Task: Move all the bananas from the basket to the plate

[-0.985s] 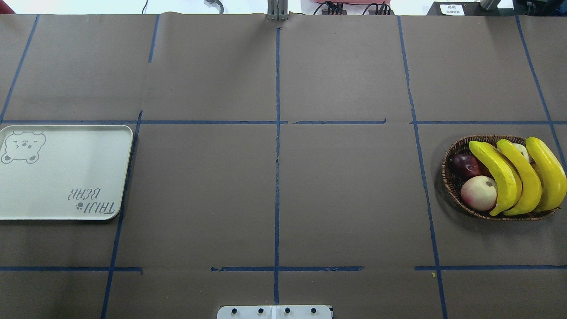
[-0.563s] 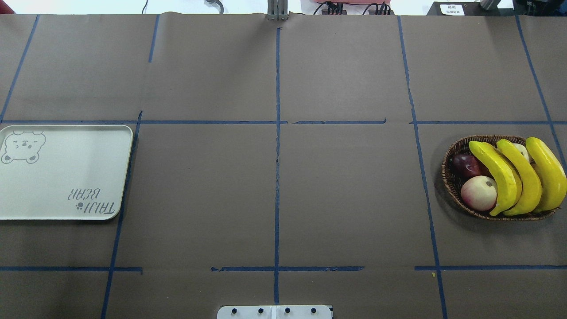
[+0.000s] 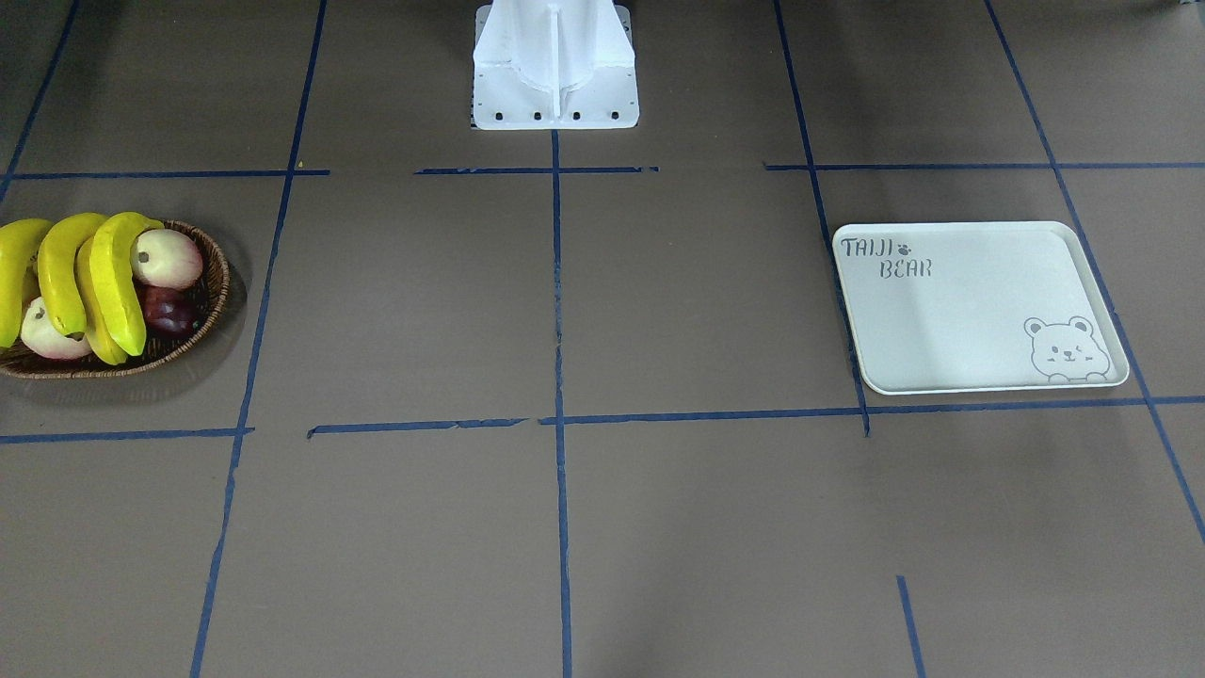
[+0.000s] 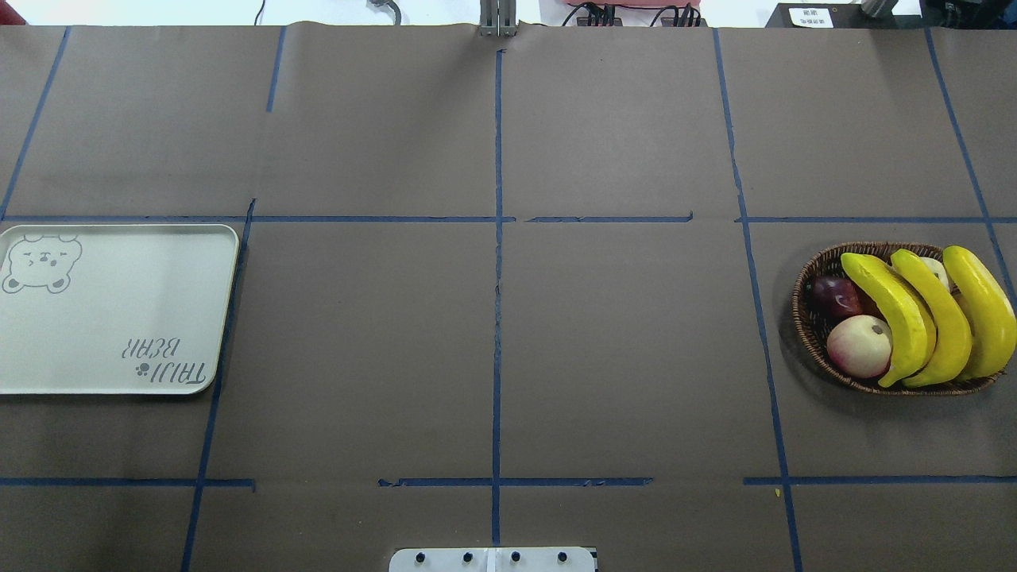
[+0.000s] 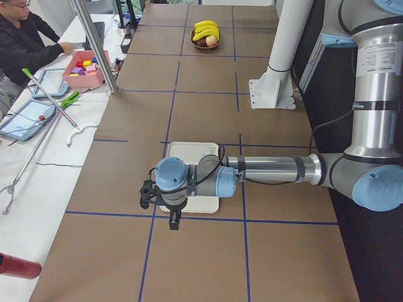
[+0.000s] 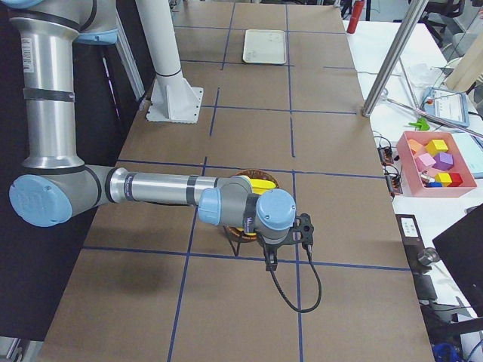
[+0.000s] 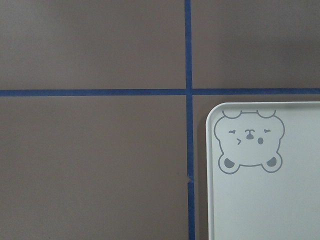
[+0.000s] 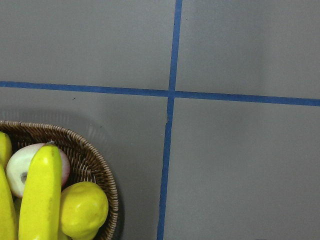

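Four bright yellow bananas [image 4: 937, 318] lie side by side across the brown wicker basket [image 4: 810, 334] at the table's right end; they also show in the front view [image 3: 118, 282]. The off-white bear plate [image 4: 119, 310] lies bare at the left end. Neither gripper shows in the overhead or front view. In the left side view my left wrist [image 5: 171, 182] hangs high over the plate [image 5: 189, 151]. In the right side view my right wrist [image 6: 275, 213] hangs over the basket. I cannot tell whether either gripper is open or shut. The right wrist view shows a banana [image 8: 42, 195] and the basket rim [image 8: 92, 155].
The basket also holds a pink-white apple [image 4: 860, 345], a dark red fruit [image 4: 834, 295] and a yellow lemon-like fruit [image 8: 82, 210]. The white robot base [image 3: 555, 66] stands at the table's edge. An operator [image 5: 25, 38] and a pink box of blocks [image 6: 434, 162] are at the side table.
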Tool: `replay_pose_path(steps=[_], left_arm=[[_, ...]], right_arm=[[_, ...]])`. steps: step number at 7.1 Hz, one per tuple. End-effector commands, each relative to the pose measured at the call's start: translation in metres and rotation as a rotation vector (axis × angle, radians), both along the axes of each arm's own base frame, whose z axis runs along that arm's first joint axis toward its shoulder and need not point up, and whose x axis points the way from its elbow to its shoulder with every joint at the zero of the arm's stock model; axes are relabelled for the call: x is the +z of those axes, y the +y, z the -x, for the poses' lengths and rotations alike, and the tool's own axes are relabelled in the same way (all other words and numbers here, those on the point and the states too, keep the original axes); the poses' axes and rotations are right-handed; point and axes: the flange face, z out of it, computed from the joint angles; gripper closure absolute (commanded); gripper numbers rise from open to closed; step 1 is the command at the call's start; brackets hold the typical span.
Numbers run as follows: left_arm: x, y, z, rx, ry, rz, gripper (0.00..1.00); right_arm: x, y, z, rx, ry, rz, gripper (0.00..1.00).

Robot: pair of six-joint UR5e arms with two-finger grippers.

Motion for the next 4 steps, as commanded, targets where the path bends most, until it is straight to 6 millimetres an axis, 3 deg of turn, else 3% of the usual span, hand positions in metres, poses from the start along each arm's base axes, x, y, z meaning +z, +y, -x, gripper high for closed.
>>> replay_pose_path(steps=[1,2,3,4], left_arm=[[0.0,0.0,0.0,0.001,0.0,0.0,0.0],[0.0,0.0,0.0,0.001,0.0,0.0,0.0],[0.0,0.0,0.0,0.001,0.0,-0.001,0.0],[-0.001,0.0,0.0,0.001,0.0,-0.004,0.0]], right_arm=[[-0.008,-0.002,0.0,-0.002,0.005,-0.018,0.0],[-0.023,-0.004,0.002,-0.004,0.0,-0.046,0.0],[-0.052,-0.007,0.009,0.003,-0.006,-0.08,0.0],[-0.083,-0.012,0.04,0.0,-0.003,-0.061,0.0]])
